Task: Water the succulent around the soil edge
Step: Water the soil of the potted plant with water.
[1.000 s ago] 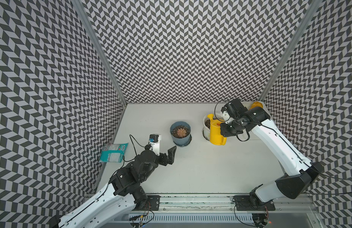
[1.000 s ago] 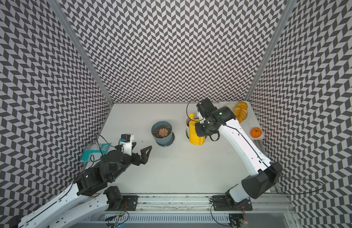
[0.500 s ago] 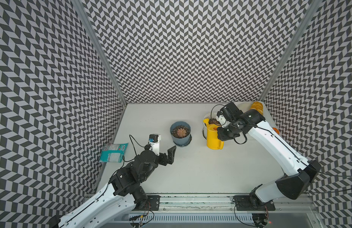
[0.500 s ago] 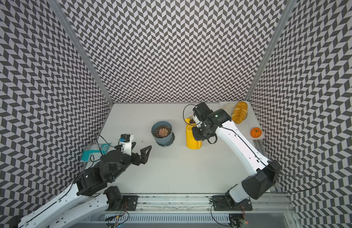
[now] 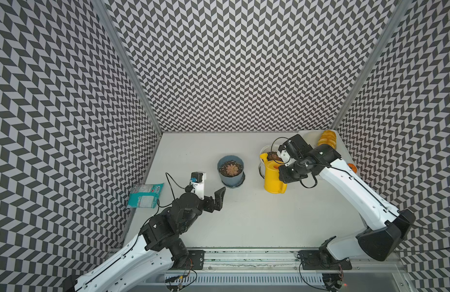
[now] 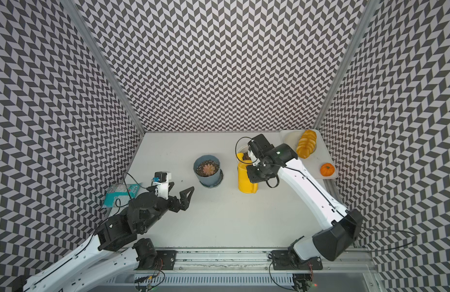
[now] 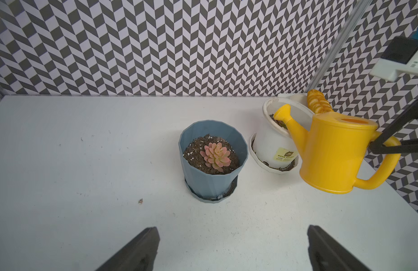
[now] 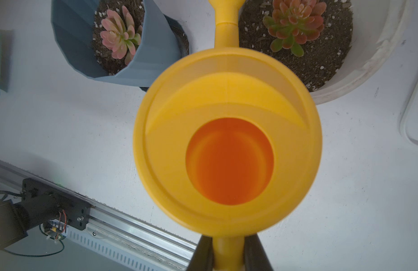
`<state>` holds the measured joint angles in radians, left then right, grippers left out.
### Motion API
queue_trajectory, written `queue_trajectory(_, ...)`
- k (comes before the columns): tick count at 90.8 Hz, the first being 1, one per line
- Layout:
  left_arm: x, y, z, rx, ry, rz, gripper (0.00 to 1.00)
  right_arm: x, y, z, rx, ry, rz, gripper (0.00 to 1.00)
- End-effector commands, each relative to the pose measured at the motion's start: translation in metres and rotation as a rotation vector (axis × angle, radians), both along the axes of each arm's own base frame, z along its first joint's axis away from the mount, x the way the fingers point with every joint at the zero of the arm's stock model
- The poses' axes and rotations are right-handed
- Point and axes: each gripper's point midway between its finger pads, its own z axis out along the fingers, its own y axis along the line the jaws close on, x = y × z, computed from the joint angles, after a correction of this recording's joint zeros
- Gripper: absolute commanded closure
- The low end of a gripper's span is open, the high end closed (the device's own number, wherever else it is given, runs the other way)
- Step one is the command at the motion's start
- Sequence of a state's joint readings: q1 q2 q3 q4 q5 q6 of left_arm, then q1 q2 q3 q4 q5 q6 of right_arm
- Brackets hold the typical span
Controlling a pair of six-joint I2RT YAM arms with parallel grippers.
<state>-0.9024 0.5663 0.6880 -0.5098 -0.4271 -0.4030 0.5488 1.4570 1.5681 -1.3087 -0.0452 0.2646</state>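
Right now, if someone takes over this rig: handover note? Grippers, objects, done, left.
Left gripper: open, empty, hovering over the table, facing the pots.
Right gripper: shut on the handle of the yellow watering can; can upright, spout by the white pot's rim.
Blue pot with a pink succulent sits mid-table; a red-green succulent is in the white pot beside it.
Done: can gripped. No water seen pouring.
Left: tilt, trace the soil edge, keep off the rosette. Which plant is meant I cannot tell.
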Motion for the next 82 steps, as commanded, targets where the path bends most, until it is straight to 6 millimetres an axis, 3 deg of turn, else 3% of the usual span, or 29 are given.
queue_trajectory(1, 0.0, 0.002, 0.004, -0.015, -0.016, 0.009, 0.0, -0.002, -0.009, 0.011, -0.005, -0.05, -0.032, 1.0)
queue_trajectory(82, 0.0, 0.001, 0.004, -0.012, -0.016, 0.007, 0.0, -0.03, -0.034, -0.013, -0.044, -0.039, -0.078, 1.0)
